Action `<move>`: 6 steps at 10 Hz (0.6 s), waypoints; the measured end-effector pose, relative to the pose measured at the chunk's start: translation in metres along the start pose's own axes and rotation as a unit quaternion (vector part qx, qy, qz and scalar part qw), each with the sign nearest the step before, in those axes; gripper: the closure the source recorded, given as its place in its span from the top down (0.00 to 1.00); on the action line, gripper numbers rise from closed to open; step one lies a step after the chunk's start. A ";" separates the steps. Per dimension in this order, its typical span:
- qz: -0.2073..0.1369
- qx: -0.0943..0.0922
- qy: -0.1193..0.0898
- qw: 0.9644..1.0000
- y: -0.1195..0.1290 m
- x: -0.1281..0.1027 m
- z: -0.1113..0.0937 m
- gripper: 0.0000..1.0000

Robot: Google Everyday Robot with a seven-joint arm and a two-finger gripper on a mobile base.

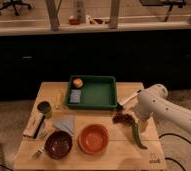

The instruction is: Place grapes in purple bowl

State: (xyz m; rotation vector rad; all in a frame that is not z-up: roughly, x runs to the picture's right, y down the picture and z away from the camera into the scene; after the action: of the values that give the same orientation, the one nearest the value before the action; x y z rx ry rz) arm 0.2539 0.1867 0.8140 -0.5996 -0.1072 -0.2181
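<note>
Nearest the camera, the purple bowl (58,144) sat at the front left of the wooden worktop (52,92), with an orange bowl (93,138) just beside it on the right. Both looked like they had nothing in them. A long green pepper (136,135) lay toward the front right, well apart from the purple bowl.

One row back there was a flat grey-blue cloth (64,123) right behind the purple bowl, and a flat packet (34,126) at the left edge with a dark can (45,108) behind it. The grapes (122,118) were over on the right, lying on the worktop by the pepper's far end, so nowhere near the purple bowl.

The end effector (120,105) hung just behind and above the grapes, on a white arm (161,107) reaching in from the right. Honestly couldn't tell if it was spread or closed, or touching the bunch.

Further back was a green tray (111,93) holding a small orange fruit (77,82) and a grey-blue sponge (74,96).
</note>
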 end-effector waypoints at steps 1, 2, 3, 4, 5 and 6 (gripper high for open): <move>-0.001 0.000 0.000 1.000 -0.001 0.000 0.001 0.80; -0.002 -0.001 -0.001 1.000 -0.002 -0.001 0.003 0.80; -0.003 -0.001 -0.002 1.000 -0.003 -0.001 0.005 0.80; -0.004 -0.001 -0.001 1.000 -0.003 0.000 0.006 0.80; -0.004 -0.001 -0.001 1.000 -0.003 0.002 0.007 0.80; -0.002 -0.001 -0.001 1.000 -0.003 0.002 0.008 0.80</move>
State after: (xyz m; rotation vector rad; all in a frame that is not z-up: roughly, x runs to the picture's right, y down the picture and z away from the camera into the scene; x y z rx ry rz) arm 0.2545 0.1879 0.8225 -0.6022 -0.1105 -0.2223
